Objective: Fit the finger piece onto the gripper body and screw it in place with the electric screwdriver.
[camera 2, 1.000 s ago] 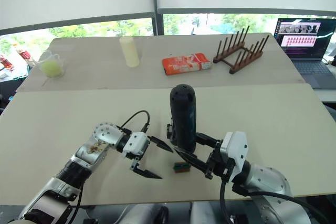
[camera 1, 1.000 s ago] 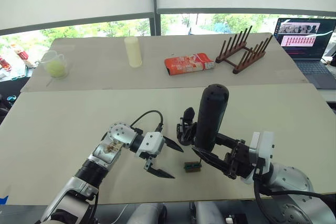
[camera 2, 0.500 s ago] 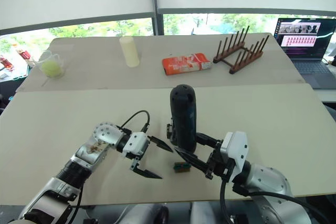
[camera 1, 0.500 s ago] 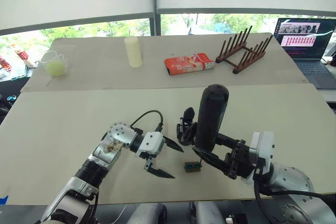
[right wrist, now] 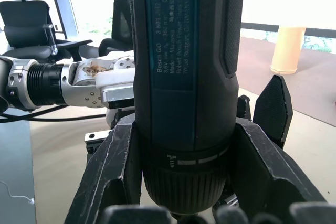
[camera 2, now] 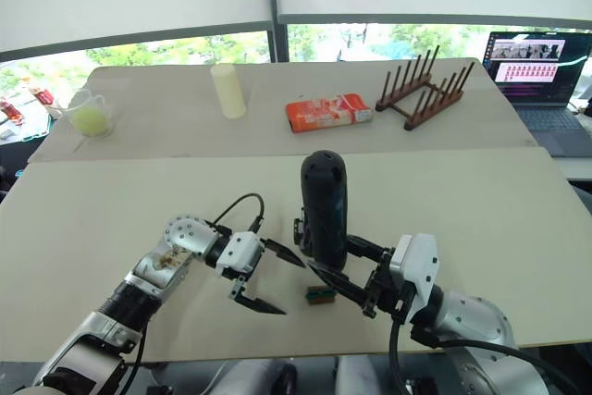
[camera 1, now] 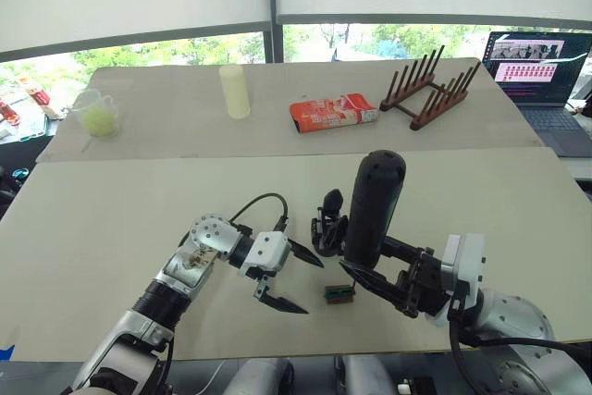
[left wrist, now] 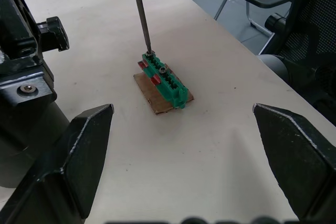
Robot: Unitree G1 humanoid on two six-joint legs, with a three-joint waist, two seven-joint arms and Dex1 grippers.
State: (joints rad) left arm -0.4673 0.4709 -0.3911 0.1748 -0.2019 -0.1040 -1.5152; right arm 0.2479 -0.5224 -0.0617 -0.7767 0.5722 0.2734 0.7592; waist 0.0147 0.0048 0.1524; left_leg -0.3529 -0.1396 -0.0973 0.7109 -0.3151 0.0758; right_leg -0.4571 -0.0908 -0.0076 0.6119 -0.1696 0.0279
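Observation:
My right gripper (camera 1: 357, 275) is shut on the electric screwdriver (camera 1: 372, 203), a thick black cylinder held upright near the table's front. Its thin bit (left wrist: 140, 11) touches one end of a small green-and-black block (camera 1: 339, 293) lying on the table. Just behind the screwdriver stands the gripper body (camera 1: 326, 227), a black blocky assembly with a pointed black piece rising from its top. I cannot tell the finger piece apart from that body. My left gripper (camera 1: 313, 288) is open, just left of the block, its fingers spread to either side of it with nothing between them.
On the far table stand a pale yellow cup (camera 1: 235, 92), a red packet (camera 1: 333, 112), a wooden peg rack (camera 1: 430, 90) and a clear jug with green contents (camera 1: 97, 113). A laptop (camera 1: 541, 67) sits at the far right. The table's front edge (camera 1: 305, 353) is close to both grippers.

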